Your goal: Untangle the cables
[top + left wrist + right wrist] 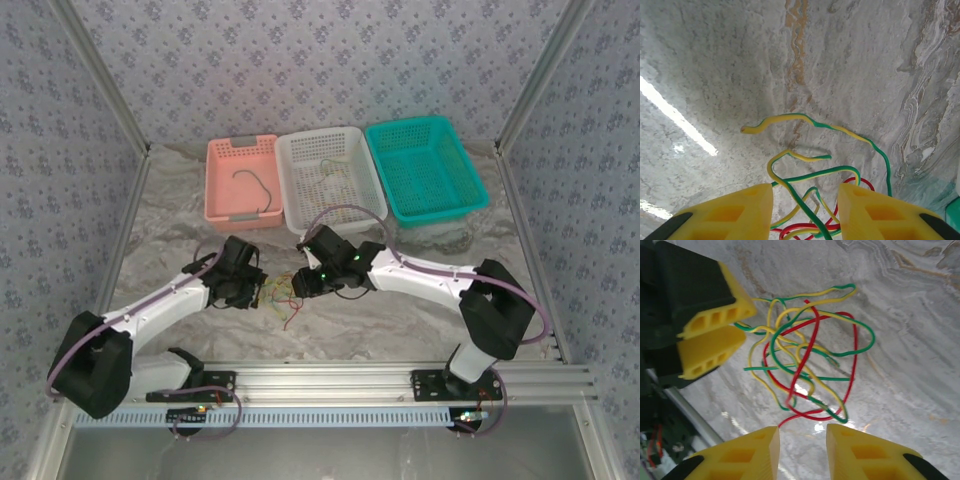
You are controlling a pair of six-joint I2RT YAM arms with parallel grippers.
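Yellow, green and red strands make up the cables point(810, 355), a loose knot of loops crossing over and through one another. The knot lies on the tabletop point(400, 320), near its middle, between the two arms. The left claw point(746, 322) is closing on yellow-and-green strands at the knot's left edge. The right claw point(802, 430) faces the knot from the right, fingers apart with nothing between them, and a red end lies just in front of it.

I judge the job far from finished: the main bunch is thoroughly interlaced, and each strand has yet to be drawn out.

Three baskets stand side by side along the far edge. The pink basket point(215, 190), on the left, holds one dark curved cable point(258, 188), apparently already separated. The white basket point(290, 195), in the middle, holds something thin and pale that I cannot identify. In the teal basket point(470, 185), on the right, I see nothing.
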